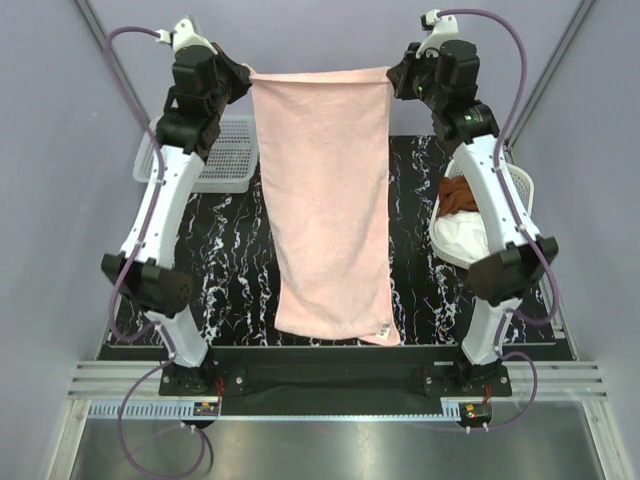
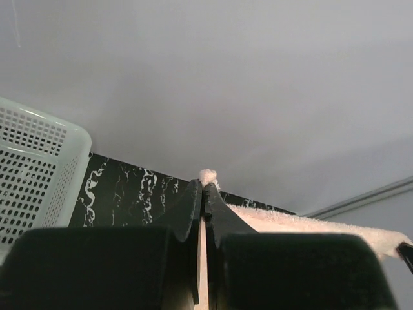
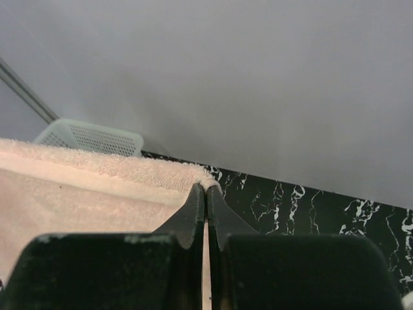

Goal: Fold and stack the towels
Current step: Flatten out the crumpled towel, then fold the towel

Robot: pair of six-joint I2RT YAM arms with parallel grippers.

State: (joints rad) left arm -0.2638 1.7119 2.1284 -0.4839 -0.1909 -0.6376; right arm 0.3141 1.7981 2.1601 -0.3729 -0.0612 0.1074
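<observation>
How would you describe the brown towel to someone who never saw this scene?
On the black marbled table, find the white basket at the right edge. The rust-brown towel lies in it, beside a white towel, the only dark cloth there.

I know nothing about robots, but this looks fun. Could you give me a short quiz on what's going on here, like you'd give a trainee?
1. Fill in: the left gripper and right gripper are each shut on a top ___ of the pink towel.
2. True or false: the pink towel lies folded on the table.
3. Which towels sit in the right basket? A) brown towel and white towel B) two pink C) one blue
Key: 1 corner; 2 false, it hangs between the grippers; 3 A.
</observation>
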